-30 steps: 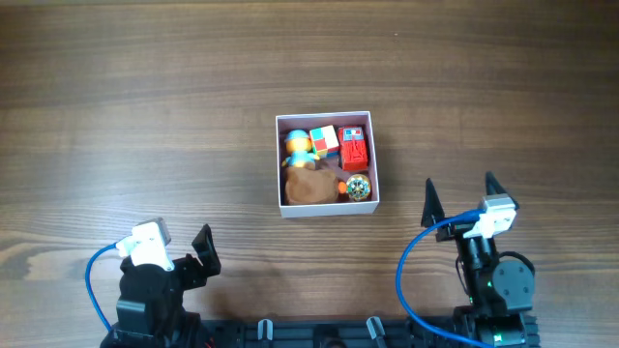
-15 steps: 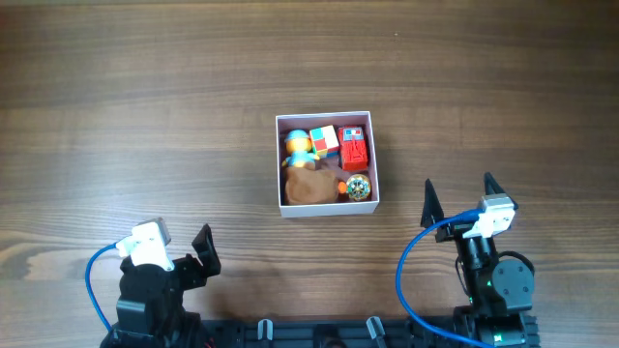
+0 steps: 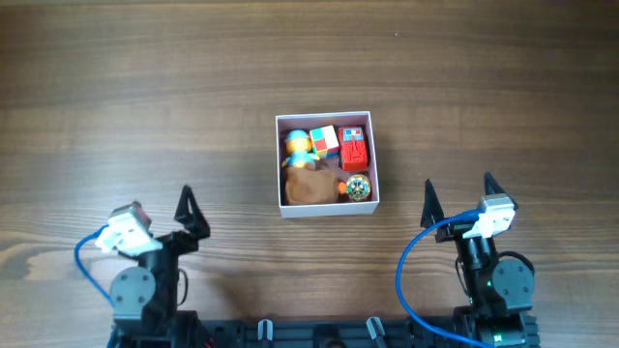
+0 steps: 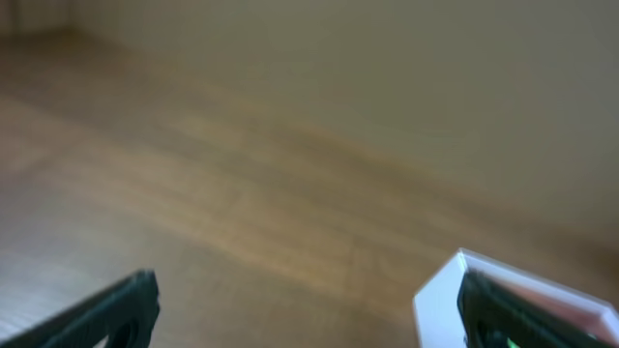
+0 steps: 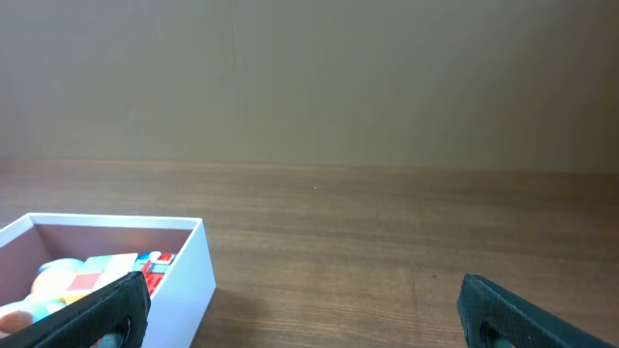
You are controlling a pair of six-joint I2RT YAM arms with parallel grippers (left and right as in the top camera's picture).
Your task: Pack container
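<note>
A square white container (image 3: 329,207) full of small toys (image 3: 355,153) sits mid-way across a wooden table (image 3: 145,97), well apart from the left gripper (image 4: 305,300) and right gripper (image 3: 459,193), both spread wide, empty.

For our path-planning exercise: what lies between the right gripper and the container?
Nothing: only bare table separates the right gripper from the container, per the overhead view.
</note>
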